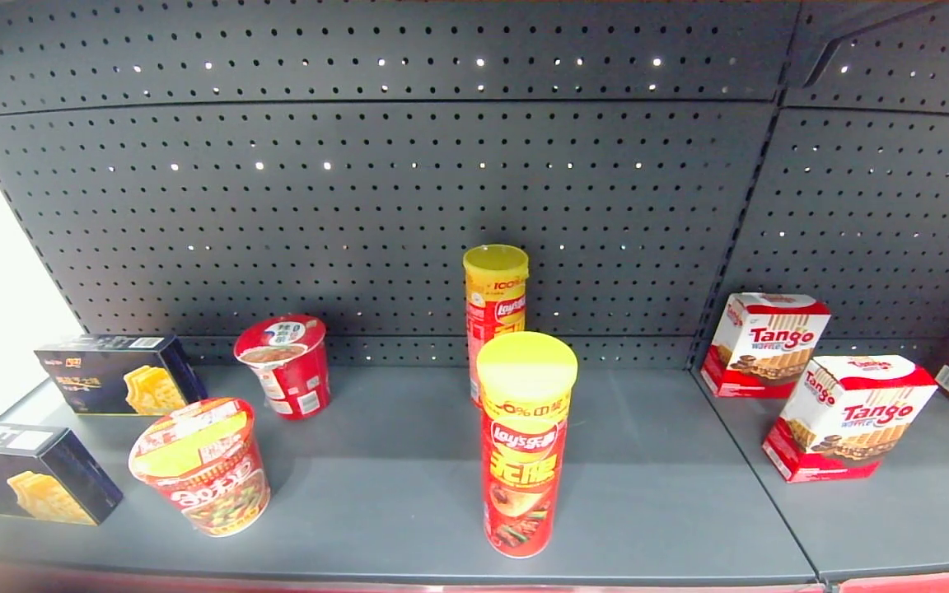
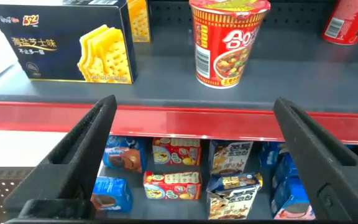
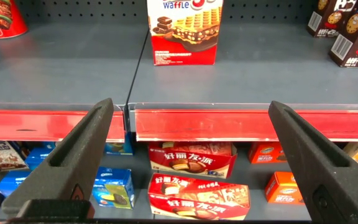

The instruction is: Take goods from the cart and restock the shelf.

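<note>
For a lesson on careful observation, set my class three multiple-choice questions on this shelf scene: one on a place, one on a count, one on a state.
1. Where do the two chip cans stand on the shelf?
A. At its left end
B. Near the middle, one behind the other
C. Lying on their sides at the right end

2. How many red noodle cups stand on this shelf?
A. Four
B. One
C. Two

3. What is the state of the left gripper?
A. Open and holding nothing
B. Shut on a box
C. Shut on a can

Answers:
1. B: the head view shows both yellow-lidded cans upright near the centre, one close to the back panel and one nearer the front edge.
2. C: the head view shows two cups, both left of the cans.
3. A: in the left wrist view its fingers stand wide apart with nothing between them.
</note>
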